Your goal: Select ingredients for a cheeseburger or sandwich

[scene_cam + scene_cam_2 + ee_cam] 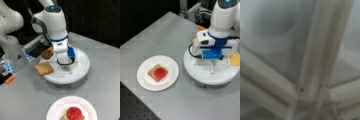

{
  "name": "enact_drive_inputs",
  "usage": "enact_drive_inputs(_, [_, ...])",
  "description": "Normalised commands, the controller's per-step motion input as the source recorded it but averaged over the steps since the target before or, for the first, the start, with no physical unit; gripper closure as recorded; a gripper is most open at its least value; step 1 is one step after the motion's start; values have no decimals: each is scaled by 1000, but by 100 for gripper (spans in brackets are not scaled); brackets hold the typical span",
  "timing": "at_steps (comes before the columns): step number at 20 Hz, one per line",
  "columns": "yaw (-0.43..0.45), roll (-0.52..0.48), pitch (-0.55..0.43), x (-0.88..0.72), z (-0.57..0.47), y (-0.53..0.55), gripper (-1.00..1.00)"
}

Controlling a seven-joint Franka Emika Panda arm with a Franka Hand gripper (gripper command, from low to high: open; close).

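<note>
Two pieces already sit stacked on the white paper plate [146, 81]: a brown toast square [152, 72] with a red round slice [160, 72] on top, the start of the sandwich, well apart from the round white divided tray [80, 72] that serves as landmark on the grey table [162, 32]. On that tray, in a front view, a second brown toast square [44, 68] lies at its left edge, partly overhanging the rim, with a dark brown patty disc [47, 54] just behind it; in a front view a yellow-orange cheese square [235, 60] rests at the tray's right side. The robot's pincer [65, 63] is lowered over the tray's middle, close to the dividers, which fill the wrist view; its fingers are wide apart, and nothing shows in its hold. These pieces look light, flat and fairly stiff, probably a bit slick, so they are best taken by opposite edges.
</note>
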Motion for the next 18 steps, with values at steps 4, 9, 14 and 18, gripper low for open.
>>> enact_drive_inputs(4, [312, 54, 20, 236, -146, 437, -100])
enact_drive_inputs(9, [432, 31, 27, 273, -130, 458, -100])
enact_drive_inputs(14, [540, 16, 41, 296, -108, 457, -100])
enact_drive_inputs(18, [540, 24, 41, 276, -123, 472, -100])
